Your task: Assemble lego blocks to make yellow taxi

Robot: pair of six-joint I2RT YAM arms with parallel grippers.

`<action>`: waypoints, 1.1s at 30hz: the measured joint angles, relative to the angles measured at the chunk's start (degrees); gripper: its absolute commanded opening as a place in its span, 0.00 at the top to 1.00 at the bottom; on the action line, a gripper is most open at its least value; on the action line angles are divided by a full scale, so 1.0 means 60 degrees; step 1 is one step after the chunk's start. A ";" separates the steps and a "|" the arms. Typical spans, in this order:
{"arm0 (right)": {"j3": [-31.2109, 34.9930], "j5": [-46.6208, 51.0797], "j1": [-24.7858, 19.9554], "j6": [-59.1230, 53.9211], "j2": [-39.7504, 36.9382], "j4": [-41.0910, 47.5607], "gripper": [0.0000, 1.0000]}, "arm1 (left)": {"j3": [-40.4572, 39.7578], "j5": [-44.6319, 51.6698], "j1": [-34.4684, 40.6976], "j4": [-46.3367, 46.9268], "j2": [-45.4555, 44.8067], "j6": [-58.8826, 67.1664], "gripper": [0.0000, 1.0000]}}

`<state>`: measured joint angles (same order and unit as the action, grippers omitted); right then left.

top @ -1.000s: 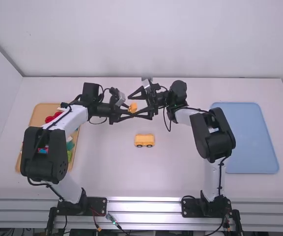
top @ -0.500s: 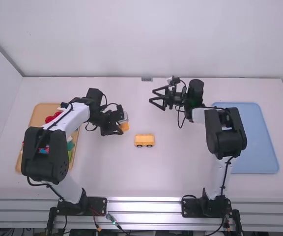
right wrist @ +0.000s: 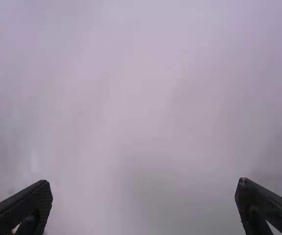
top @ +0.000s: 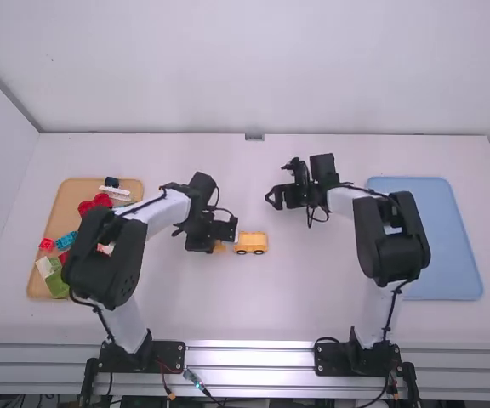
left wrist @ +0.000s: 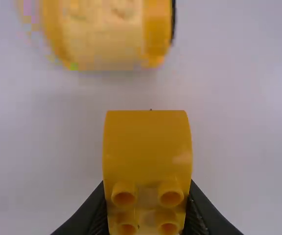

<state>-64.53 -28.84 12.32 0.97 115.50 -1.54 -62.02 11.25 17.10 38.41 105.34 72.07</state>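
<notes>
My left pincer (left wrist: 147, 182) had a rounded yellow plastic block with hollow studs (left wrist: 147, 147) pinched between its fingers, just beside the yellow toy-car body with dark wheels (top: 250, 243) on the white bench (top: 185, 297). If fitting them together came next, as I judged, I needed to square block to body before pressing evenly, and my right pincer (right wrist: 144, 183), spread and holding nothing, could best have steadied the wheels against rolling.

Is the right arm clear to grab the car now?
Probably: the right end effector is open and empty, but the left end effector, holding a block close beside the car, could crowd it.
</notes>
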 measured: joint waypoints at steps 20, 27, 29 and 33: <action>-0.0171 0.3049 0.0648 -0.0474 -0.1359 0.0594 0.01 | 0.0703 -0.0463 -0.0029 -0.1614 0.0193 -0.0393 0.01; -0.0171 0.3085 0.0652 -0.0532 -0.1355 0.0594 0.01 | 0.0401 -0.0102 -0.0117 -0.0408 0.0193 0.0018 0.01; -0.0171 0.3085 0.0652 -0.0594 -0.1359 0.0590 0.01 | 0.0255 0.0186 -0.0200 -0.0066 0.0193 0.0306 0.01; -0.0171 0.3089 0.0627 -0.0692 -0.1359 0.0597 0.01 | 0.0004 0.1253 -0.0856 0.0142 0.0124 0.1126 0.01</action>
<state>-65.56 -10.31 16.08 -3.18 107.35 2.04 -62.00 18.76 11.97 39.27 106.08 78.83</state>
